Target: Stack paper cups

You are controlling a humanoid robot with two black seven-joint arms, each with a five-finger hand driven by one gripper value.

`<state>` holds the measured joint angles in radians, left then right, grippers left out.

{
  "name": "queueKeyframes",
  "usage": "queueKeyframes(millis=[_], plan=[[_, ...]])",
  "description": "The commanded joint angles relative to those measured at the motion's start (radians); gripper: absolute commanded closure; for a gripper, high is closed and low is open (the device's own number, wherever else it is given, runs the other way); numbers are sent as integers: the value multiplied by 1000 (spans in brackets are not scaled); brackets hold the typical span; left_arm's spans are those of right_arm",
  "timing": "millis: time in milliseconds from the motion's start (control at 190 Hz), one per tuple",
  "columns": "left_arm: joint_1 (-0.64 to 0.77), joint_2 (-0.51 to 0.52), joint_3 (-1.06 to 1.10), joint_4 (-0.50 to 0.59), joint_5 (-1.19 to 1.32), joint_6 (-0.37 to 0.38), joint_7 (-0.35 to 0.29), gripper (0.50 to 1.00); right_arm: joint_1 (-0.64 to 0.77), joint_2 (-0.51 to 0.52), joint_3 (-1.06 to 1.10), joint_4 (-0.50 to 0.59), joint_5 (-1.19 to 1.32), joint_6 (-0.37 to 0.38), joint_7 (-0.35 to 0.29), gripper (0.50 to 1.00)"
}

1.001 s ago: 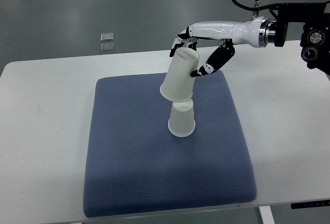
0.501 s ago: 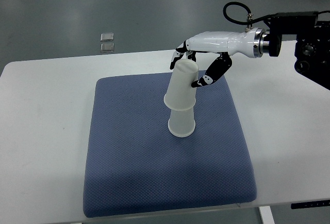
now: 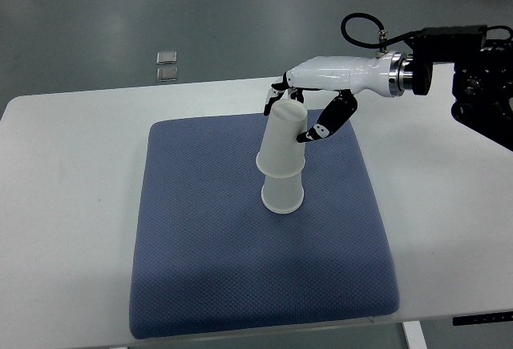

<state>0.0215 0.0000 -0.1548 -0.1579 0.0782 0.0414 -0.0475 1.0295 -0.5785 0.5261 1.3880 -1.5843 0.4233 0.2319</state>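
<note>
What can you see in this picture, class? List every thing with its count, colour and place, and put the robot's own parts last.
Paper cups: two, white, both upside down near the middle of the pad; the upper cup sits over the lower cup, leaning slightly.
Pad: one, blue-grey, lying on the table.
Table: one, white, under the pad.
Small squares: two, silvery, on the grey floor beyond the table's far edge; what they are cannot be told.
Right hand: one, white with black finger parts, coming in from the right, fingers around the upper cup near its top.
Left arm: not in view.
</note>
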Motion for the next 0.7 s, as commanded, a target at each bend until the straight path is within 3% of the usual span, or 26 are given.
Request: queueKeyframes(millis=[0, 458, 580, 643, 696], plan=[[0, 0, 0, 0, 0, 0, 0, 500, -2, -1, -2, -1, -3, 0, 1, 1000], [0, 0, 0, 0, 0, 0, 0, 500, -34, 5, -5, -14, -31, 0, 1, 1000], [0, 0, 0, 0, 0, 0, 0, 500, -52, 12, -3, -15, -33, 0, 1, 906], [0, 0, 0, 0, 0, 0, 0, 500, -55, 12, -3, -15, -31, 3, 3, 804], [0, 0, 0, 0, 0, 0, 0, 500, -55, 17, -3, -15, -31, 6, 3, 756]])
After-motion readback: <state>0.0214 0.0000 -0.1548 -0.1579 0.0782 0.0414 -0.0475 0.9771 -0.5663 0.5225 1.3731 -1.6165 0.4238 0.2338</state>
